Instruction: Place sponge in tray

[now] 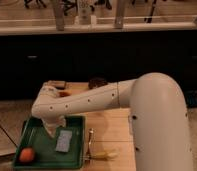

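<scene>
Hovering over the tray [42, 150], my jaws [53, 129] hang at the end of my arm [87, 102], above the tray's upper middle. They are partly spread.

What matters is where the sponge [63, 140] lies from them: just below and a little to the right, flat on the tray floor, inside the rim. I see no part of me touching it. Its long axis runs roughly up and down the view, leaning slightly, close to parallel with the tray's right wall, and it sits nearer that wall than the left one.

An orange ball [26, 155] rests in the tray's near left corner, well apart from the sponge. A banana [103, 155] lies on the desk [109, 130] just outside the tray's right rim. A bowl [97, 82] and a brown block [56, 85] sit at the far side of the desk.

I judge the task all but done: the sponge is in the tray, so the next move only needs me to lift up and away without dragging it.
</scene>
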Available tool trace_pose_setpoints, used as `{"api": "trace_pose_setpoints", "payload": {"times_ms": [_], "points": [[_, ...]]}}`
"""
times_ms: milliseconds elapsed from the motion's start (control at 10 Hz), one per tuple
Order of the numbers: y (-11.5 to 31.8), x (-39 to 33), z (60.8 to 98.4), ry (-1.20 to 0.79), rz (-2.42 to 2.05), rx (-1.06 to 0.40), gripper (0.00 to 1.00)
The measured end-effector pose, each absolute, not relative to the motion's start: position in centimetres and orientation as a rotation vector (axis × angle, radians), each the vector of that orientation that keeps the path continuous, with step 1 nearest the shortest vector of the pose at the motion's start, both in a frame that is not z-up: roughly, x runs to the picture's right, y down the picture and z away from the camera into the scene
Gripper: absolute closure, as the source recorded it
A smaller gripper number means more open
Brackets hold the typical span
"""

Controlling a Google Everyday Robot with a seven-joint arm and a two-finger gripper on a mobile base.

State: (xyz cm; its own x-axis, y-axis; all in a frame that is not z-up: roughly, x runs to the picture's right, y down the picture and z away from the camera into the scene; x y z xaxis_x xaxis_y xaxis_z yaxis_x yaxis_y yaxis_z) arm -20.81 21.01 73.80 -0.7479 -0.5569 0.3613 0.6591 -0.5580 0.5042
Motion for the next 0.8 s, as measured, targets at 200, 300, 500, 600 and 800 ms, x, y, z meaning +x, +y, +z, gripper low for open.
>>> {"api": "trace_pose_setpoints", "payload": {"times_ms": [200,300,500,600,800], "points": [[21.11,-20.70,73.71,-0.829,-2.289,-0.211,0.39],[21.10,-20.69,73.67,-0.828,-2.294,-0.211,0.30],[21.11,-20.62,73.66,-0.827,-2.298,-0.214,0.28],[21.10,-20.55,73.66,-0.823,-2.306,-0.216,0.23],[21.07,-20.44,73.70,-0.817,-2.318,-0.217,0.20]]}}
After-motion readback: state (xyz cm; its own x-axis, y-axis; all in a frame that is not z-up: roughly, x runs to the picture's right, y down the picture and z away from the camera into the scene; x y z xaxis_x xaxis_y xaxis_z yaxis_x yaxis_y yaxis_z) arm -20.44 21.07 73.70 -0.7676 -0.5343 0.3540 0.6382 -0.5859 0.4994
